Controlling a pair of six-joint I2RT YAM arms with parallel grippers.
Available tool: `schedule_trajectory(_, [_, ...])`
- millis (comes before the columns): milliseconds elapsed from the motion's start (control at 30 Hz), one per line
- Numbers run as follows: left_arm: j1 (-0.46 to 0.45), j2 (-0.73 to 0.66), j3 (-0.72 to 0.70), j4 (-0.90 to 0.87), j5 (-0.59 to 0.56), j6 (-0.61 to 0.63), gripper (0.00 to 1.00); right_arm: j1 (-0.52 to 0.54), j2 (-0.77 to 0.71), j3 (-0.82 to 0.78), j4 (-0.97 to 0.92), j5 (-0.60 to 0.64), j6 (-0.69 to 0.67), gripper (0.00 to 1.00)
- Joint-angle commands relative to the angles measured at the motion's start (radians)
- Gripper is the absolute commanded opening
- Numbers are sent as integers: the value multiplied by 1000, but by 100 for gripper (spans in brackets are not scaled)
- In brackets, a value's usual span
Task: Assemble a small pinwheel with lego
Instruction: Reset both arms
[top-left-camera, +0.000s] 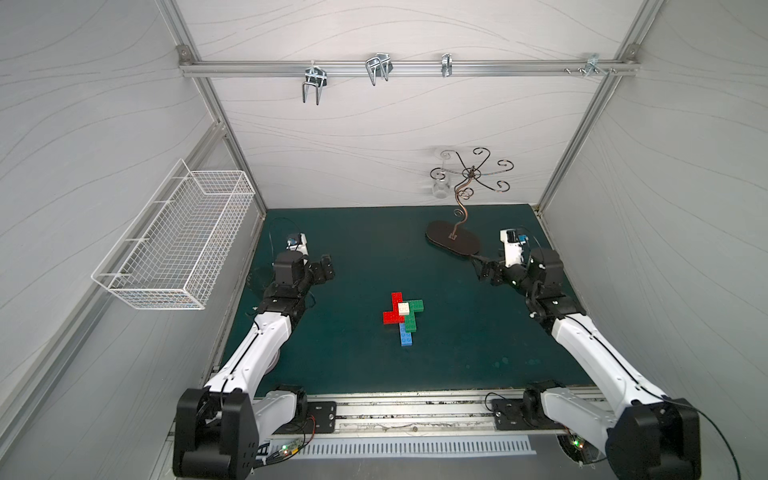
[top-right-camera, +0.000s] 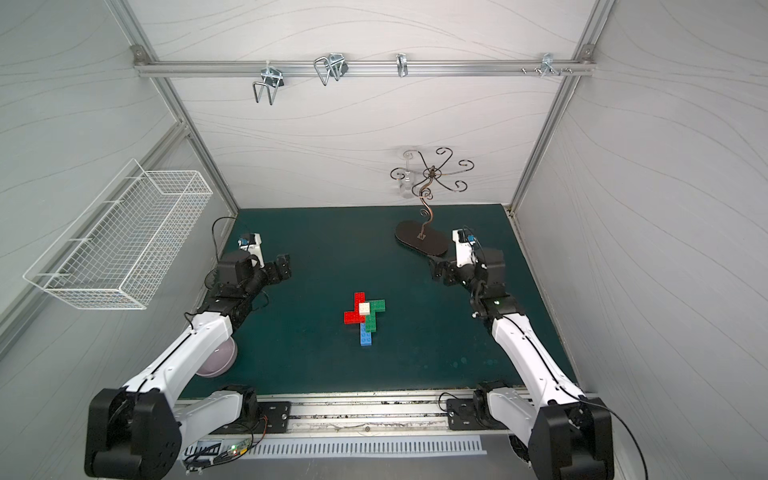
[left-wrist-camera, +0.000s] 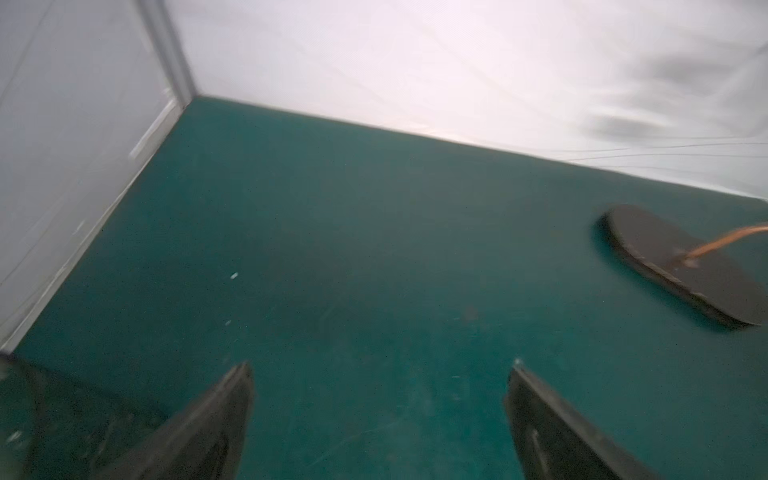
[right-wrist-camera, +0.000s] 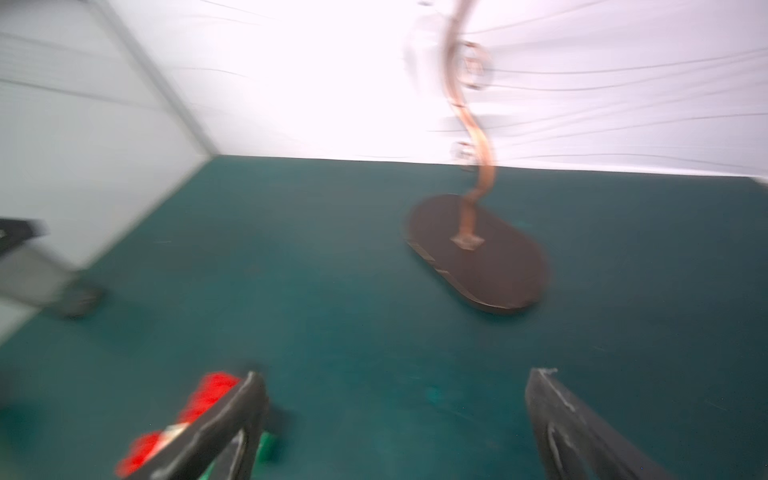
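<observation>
Top views both show a dark green mat (top-left-camera: 353, 249) boxed in by white panelled walls (top-left-camera: 374, 137). An aluminium rail (top-left-camera: 519, 66) carrying metal hooks crosses the back wall. A white wire basket (top-left-camera: 178, 237) hangs on the left wall. A curly wire stand (top-left-camera: 453, 243) rests on its dark oval base toward the back of the mat, right of centre. A pink bowl (top-right-camera: 216, 357) sits at the mat's left edge, half hidden under the left arm.

The pinwheel (top-left-camera: 403, 313) lies flat near the middle of the mat, between the two arms and touched by neither. A white square brick sits on top at its centre. Red arms point away and left, green ones right and toward the near edge, and a blue brick sticks out nearest.

Both arms reach forward from mounts on the near edge. The left gripper (left-wrist-camera: 380, 365) hangs over bare mat on the left side, well apart from the pinwheel, its jaws spread wide with nothing between them. The right gripper (right-wrist-camera: 397, 372) is near the stand's base without touching it, and its jaws are also wide apart and empty. In the blurred right wrist view, red and green bricks show outside one finger (right-wrist-camera: 232, 407).
</observation>
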Motion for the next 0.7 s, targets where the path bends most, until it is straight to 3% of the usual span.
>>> schedule_trajectory(0, [45, 68, -148, 390, -26, 39, 100, -73, 112, -143, 269, 118, -93, 99])
schedule_trajectory(100, [63, 181, -193, 577, -37, 61, 100, -129, 272, -201, 490, 94, -21, 99])
schedule_trajectory(267, [82, 310, -227, 738, 23, 59, 100, -160, 519, -204, 758, -15, 20, 99])
schedule_trajectory(333, [82, 381, -223, 791, 40, 63, 100, -153, 494, -164, 627, -20, -7, 99])
schedule_trajectory(367, [80, 405, -213, 823, 39, 70, 100, -140, 509, -164, 654, -4, -13, 99])
schedule_trajectory(433, [60, 378, -157, 651, 35, 92, 100, -128, 508, -135, 592, -18, -34, 99])
schedule_trajectory(533, [43, 386, -144, 642, 27, 113, 100, -95, 514, -134, 598, 80, -45, 99])
schedule_trajectory(667, [42, 383, -154, 657, 28, 114, 100, -95, 508, -140, 601, 77, -51, 99])
